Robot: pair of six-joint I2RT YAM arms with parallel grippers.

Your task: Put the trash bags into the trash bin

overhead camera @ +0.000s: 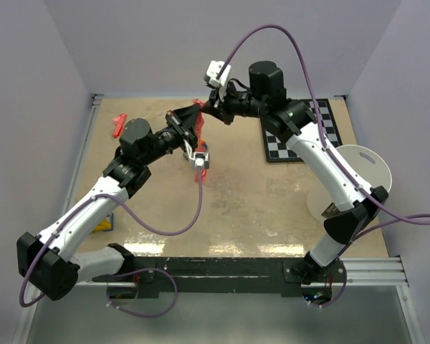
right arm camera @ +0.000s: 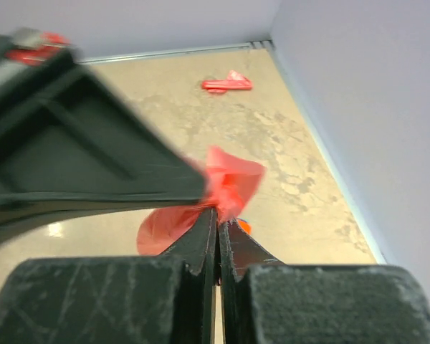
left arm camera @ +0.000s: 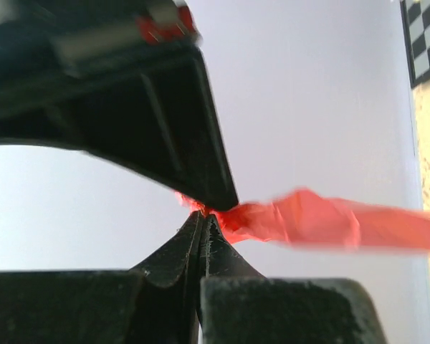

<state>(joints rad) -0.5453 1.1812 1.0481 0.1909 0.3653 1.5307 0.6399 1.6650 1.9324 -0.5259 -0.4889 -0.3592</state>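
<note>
Walls close in the surface (overhead camera: 236, 208) at the top, left and right of the top view. Both arms meet at upper centre, near the back wall, and open surface lies below them in mid-frame. Left gripper (left arm camera: 203, 218) — jaws pressed shut on a pinch of the trash bags (left arm camera: 308, 218). Right gripper (right arm camera: 216, 218) — jaws likewise closed tight on the film. The bag hangs between them, off the surface: thin, crinkled, translucent red-pink, drawn into a band. The trash bin (overhead camera: 365, 168) sits at the right edge, well apart, partly behind the right arm.

Two hands (left arm camera: 203, 218) (right arm camera: 217, 218), two trash bags (left arm camera: 322, 222), one trash bin (overhead camera: 365, 168), one checkerboard (overhead camera: 328, 122)
</note>
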